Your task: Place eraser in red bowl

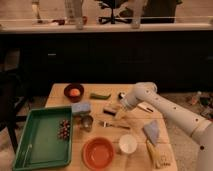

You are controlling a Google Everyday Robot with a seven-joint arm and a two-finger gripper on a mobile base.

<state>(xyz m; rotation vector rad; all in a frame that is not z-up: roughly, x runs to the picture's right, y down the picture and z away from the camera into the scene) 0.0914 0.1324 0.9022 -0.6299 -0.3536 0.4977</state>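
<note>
The eraser [109, 111], a small dark block with a lighter face, lies near the middle of the wooden table [135, 165]. My gripper [120, 106] hangs at the end of the white arm [165, 110], which reaches in from the right. It is just right of the eraser and close above the table, open with nothing held. The red bowl [98, 152], wide and shallow, sits empty at the table's front edge, well in front of the eraser.
A metal cup [87, 121] and a pale blue block [81, 107] stand left of the eraser. A white cup [128, 144] is beside the red bowl. A green tray [42, 135] holds grapes at the left. A maroon bowl [74, 92], a blue-grey cloth [151, 131] and a utensil [114, 125] are nearby.
</note>
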